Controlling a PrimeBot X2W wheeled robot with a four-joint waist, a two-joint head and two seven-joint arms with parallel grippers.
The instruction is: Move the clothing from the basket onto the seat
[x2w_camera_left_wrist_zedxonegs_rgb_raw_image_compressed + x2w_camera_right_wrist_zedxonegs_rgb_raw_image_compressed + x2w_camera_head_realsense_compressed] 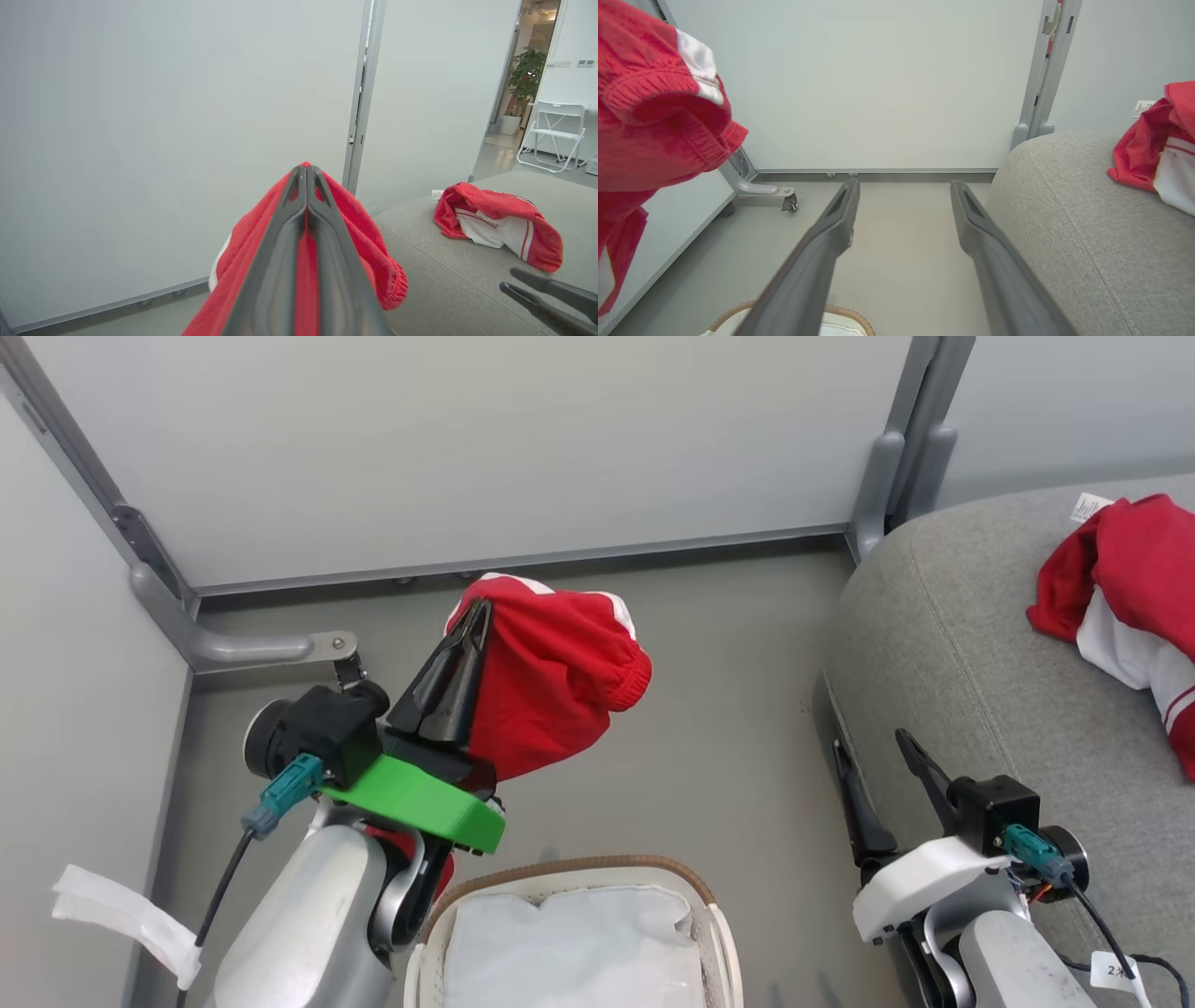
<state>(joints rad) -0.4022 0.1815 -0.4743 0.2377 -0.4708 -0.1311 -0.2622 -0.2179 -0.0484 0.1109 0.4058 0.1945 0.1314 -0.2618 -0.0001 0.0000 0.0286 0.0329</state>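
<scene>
While basket (597, 863) partly unseen, clothing (551, 681) in left end effector (480, 609).

White brown-rimmed plastic basket (579, 866) left of the grey woven sofa cushion (952, 644) is cropped off at the bottom, fyi.

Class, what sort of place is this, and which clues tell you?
Probably an office or lab corner staged as a living room: pale partition panels on castered feet, a grey sofa seat, and a white folding chair and potted plant beyond.
</scene>
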